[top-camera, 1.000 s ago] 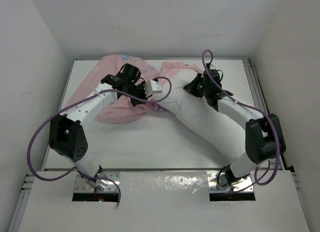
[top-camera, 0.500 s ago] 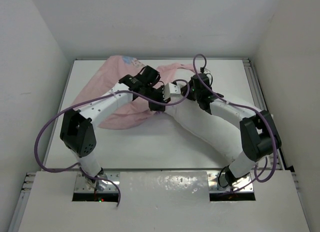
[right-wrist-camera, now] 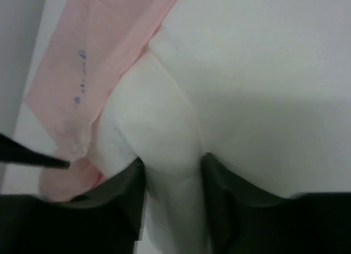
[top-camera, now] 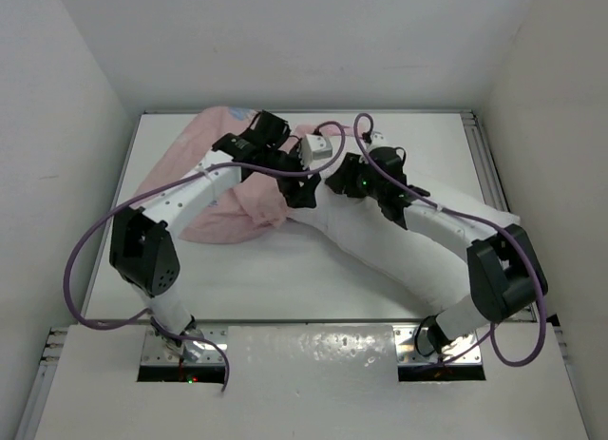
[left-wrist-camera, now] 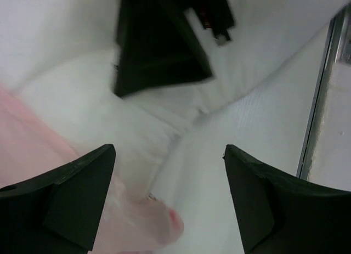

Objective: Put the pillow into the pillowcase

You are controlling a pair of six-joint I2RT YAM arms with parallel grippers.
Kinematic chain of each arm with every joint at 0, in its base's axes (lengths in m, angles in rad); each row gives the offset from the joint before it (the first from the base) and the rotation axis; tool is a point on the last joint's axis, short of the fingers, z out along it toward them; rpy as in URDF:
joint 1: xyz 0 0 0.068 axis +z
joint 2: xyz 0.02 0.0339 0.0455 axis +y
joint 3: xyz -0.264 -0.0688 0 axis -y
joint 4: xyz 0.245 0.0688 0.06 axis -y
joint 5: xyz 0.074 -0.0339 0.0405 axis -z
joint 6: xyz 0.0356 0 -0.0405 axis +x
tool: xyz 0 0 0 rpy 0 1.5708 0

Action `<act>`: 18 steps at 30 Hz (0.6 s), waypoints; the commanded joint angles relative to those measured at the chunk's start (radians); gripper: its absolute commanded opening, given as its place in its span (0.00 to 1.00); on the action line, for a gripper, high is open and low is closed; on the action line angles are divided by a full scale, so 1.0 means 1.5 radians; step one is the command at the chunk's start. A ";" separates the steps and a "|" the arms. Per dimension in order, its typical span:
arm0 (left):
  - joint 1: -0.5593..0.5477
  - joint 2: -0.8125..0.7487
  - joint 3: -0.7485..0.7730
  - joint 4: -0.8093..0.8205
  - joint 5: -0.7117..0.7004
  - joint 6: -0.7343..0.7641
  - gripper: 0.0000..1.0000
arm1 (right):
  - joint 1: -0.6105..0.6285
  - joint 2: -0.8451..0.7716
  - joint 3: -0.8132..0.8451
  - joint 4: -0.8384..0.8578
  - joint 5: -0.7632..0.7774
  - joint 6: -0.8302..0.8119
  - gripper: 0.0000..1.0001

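Across the table [top-camera: 256,274] centre toward four o'clock lay the pillow [top-camera: 389,245], its upper end meeting the pillowcase [top-camera: 223,198] bunched at ten o'clock. The left gripper [left-wrist-camera: 169,151] hung spread wide, empty, above that junction. The right gripper [right-wrist-camera: 173,166] straddled a pillow ridge; whether it squeezed, I cannot tell.
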 commanded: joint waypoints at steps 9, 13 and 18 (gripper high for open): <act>0.030 0.098 0.145 0.179 -0.316 -0.228 0.77 | -0.085 -0.116 0.120 -0.195 -0.124 -0.154 0.58; 0.029 0.174 0.231 0.182 -0.336 -0.258 0.74 | -0.143 -0.100 0.159 -0.218 -0.083 -0.149 0.23; 0.017 0.237 0.283 0.217 -0.364 -0.259 0.76 | -0.192 -0.003 0.238 -0.226 -0.040 -0.146 0.89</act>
